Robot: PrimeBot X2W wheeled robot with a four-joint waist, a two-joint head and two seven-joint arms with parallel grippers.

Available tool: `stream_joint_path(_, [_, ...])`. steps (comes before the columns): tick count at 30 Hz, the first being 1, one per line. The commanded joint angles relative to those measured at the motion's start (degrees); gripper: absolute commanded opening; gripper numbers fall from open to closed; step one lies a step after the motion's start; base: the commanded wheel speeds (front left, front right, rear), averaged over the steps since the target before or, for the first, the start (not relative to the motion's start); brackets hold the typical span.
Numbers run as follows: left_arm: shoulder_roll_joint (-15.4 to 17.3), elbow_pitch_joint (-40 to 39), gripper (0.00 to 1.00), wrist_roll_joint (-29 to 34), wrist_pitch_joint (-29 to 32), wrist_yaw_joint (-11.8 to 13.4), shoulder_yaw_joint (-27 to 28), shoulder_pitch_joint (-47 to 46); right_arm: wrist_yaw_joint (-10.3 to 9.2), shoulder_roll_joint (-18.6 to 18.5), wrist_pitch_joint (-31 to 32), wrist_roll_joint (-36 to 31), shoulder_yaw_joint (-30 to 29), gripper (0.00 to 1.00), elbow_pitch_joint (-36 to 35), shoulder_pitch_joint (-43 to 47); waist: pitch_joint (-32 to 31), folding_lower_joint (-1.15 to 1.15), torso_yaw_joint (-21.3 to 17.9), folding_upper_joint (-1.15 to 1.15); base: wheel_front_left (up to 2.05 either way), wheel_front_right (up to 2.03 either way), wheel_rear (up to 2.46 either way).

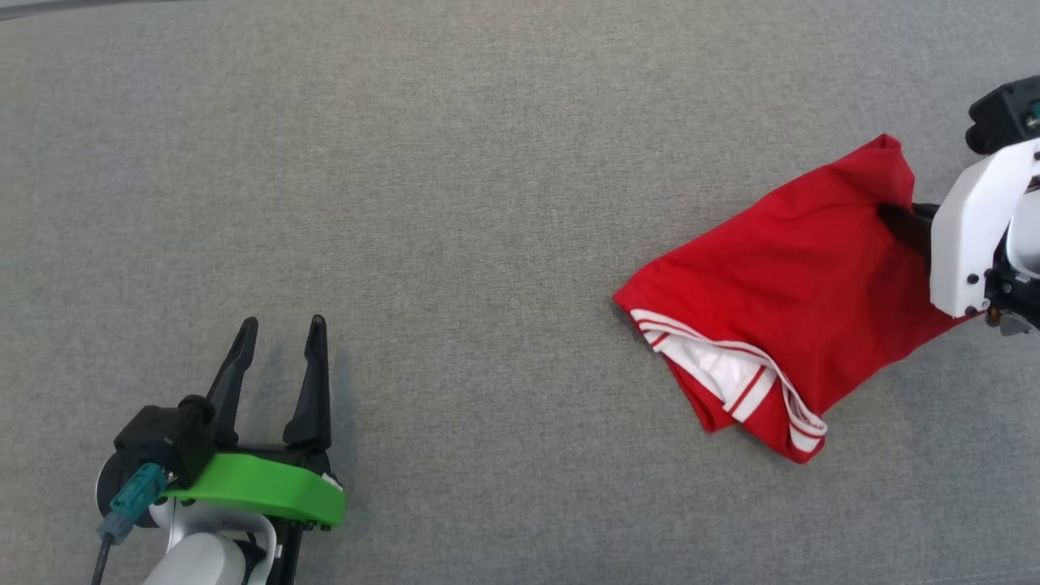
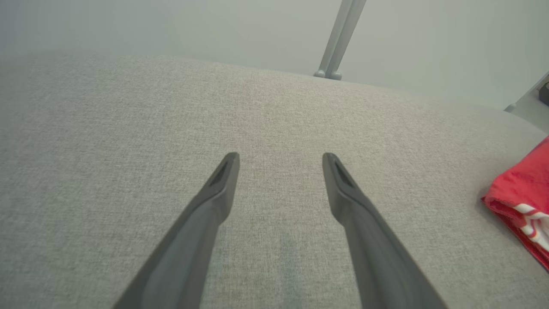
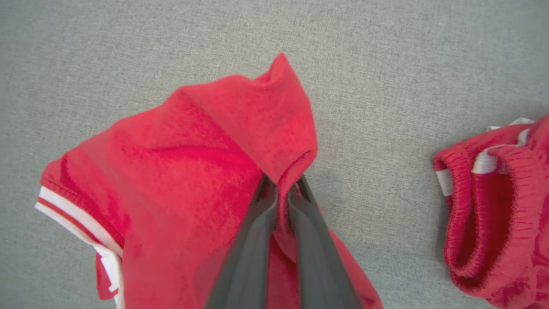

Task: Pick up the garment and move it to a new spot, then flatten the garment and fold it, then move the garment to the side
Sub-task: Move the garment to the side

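The red garment lies loosely folded on the grey fabric surface at the right of the head view, well apart from the left gripper. It is bright red knit edged with white trim carrying thin red stripes, and a pale lining shows where the near edge folds open. Its far corner rises in a peak. The right gripper comes in from the right edge and its two dark fingers are pinched nearly together on a pleat of red cloth just below that peak. Their tips are buried in the fold, so how much fabric sits between them cannot be told. The left gripper hovers over bare surface at the lower left with its fingers spread wide and holding nothing. The left wrist view catches a corner of the red garment cut by the right edge, and a grey metal pole stands beyond the surface. In the right wrist view a second red piece with a gathered hem and white bands lies apart to the right, cropped by the frame
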Motion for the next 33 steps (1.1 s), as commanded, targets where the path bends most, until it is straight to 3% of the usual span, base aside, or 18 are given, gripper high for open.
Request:
stream_joint_path(1, [0.49,-0.26,1.0,0.43,-0.07,0.26,0.18,-0.99,0.0,-0.55,-0.15,-0.61,-0.34,0.0,0.47,-1.06,0.91,0.0,-2.0,0.51,0.0,0.0,0.0])
stream_joint_path(13, [5.27,-5.99,1.0,2.77,4.18,1.77,0.46,-3.23,0.0,-2.62,-3.19,-2.27,-5.45,0.0,3.09,-4.02,5.53,0.0,-11.93,0.51,0.0,0.0,0.0])
stream_joint_path(25, [5.87,-6.94,1.0,3.89,6.86,1.92,-1.07,-5.34,0.0,-3.93,-6.01,-8.11,-10.26,0.0,8.96,-12.19,8.89,0.0,-9.18,0.51,0.0,0.0,0.0])
stream_joint_path(33, [6.9,-7.51,1.0,3.69,6.91,2.53,-0.46,-4.54,0.0,-6.1,1.32,-13.13,-13.52,0.0,13.66,-19.12,10.08,0.0,-6.68,0.51,0.0,0.0,0.0])
